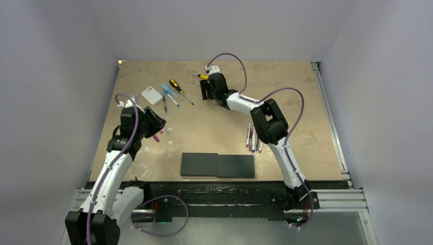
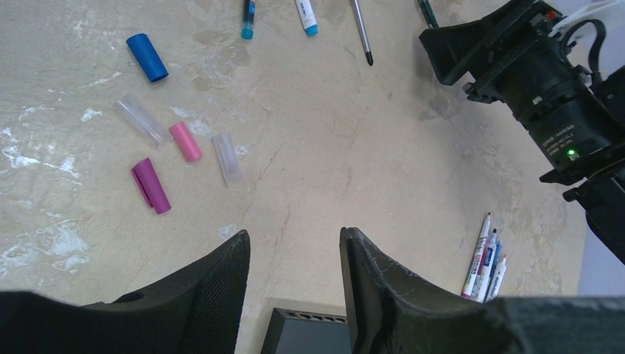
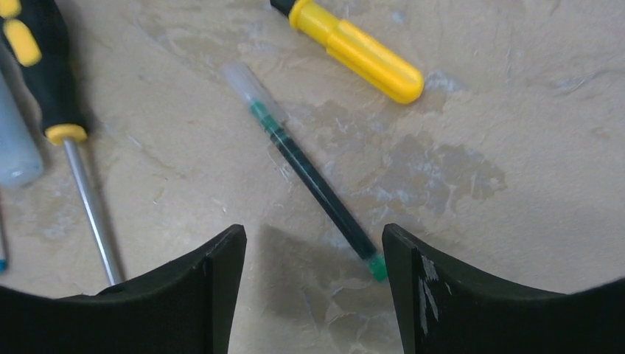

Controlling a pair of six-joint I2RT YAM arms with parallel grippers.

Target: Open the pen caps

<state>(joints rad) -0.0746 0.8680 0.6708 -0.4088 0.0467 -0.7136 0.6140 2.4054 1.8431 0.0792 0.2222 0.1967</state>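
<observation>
- Mottled beige tabletop (image 1: 214,138) fills every view, with pale grey walls around it.
- Left gripper (image 2: 295,243) has its black fingers spread apart and holds nothing.
- Loose caps lie on the table beyond it, to the left in its wrist view: a blue plastic cap (image 2: 147,57), a pink cap (image 2: 185,141), a magenta clipped cap (image 2: 150,185) and two clear caps (image 2: 142,120), with the pink one between the clear ones.
- Right gripper (image 3: 313,236) is likewise spread wide and empty, over a thin dark green pen (image 3: 317,184) whose clear end cap (image 3: 247,85) is still on.
- Yellow-handled screwdriver (image 3: 357,50) and black-and-yellow-handled screwdriver (image 3: 44,74) lie on either side of that pen, not touching it.
- Bundle of white-barrelled marker pens (image 1: 254,139) lies by the right arm's elbow.
</observation>
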